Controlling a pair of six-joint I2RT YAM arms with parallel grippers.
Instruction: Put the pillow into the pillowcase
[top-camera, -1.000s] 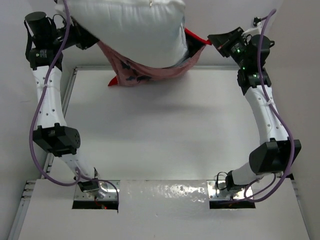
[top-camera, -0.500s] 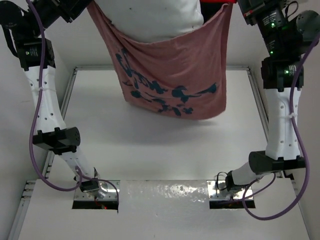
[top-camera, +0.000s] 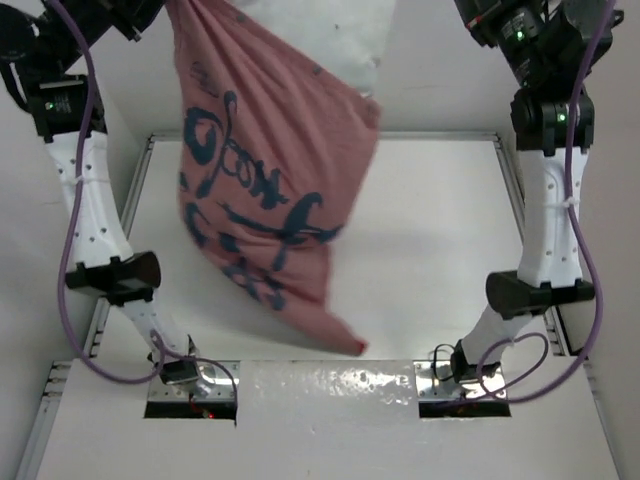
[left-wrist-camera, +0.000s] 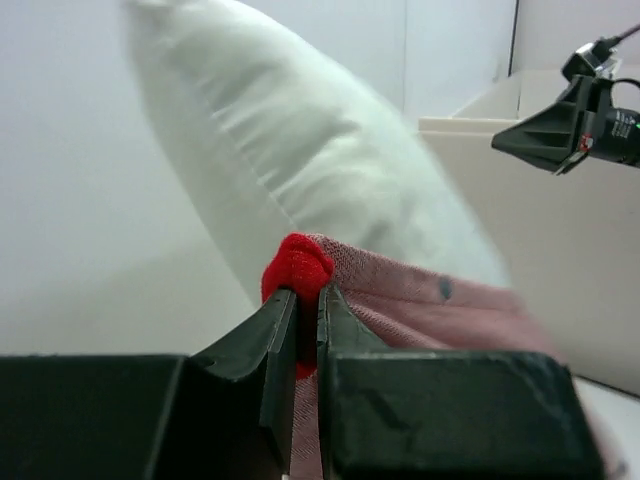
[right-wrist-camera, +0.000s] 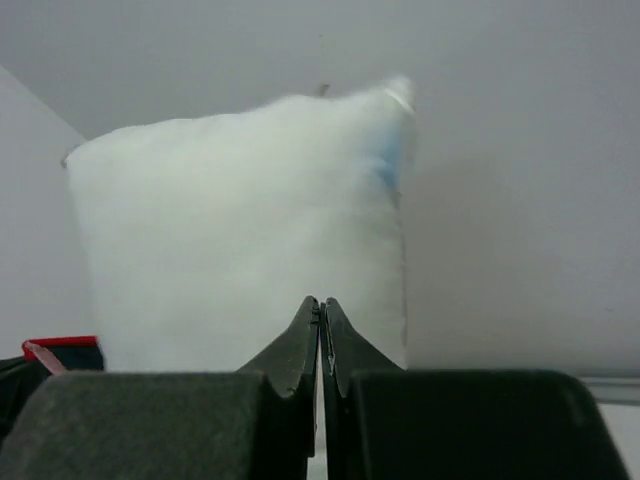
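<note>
While pinching the pillowcase (left-wrist-camera: 296, 268) between left fingers (left-wrist-camera: 250, 350), holding right fingers (right-wrist-camera: 290, 352) pressed together before the white pillow (right-wrist-camera: 240, 240).

Beneath me the white table (top-camera: 430, 250) lies flat and matte, edged by a thin grey rim (top-camera: 440, 134) — a glossy strip (top-camera: 330, 385) shines along its near side. Ahead stands a plain pale wall (right-wrist-camera: 520, 200), softly and evenly lit.

1 pillow (top-camera: 330, 30), 1 pillowcase (top-camera: 260, 180), 2 arms (top-camera: 90, 200) (top-camera: 550, 220), 1 table (top-camera: 430, 250)
</note>
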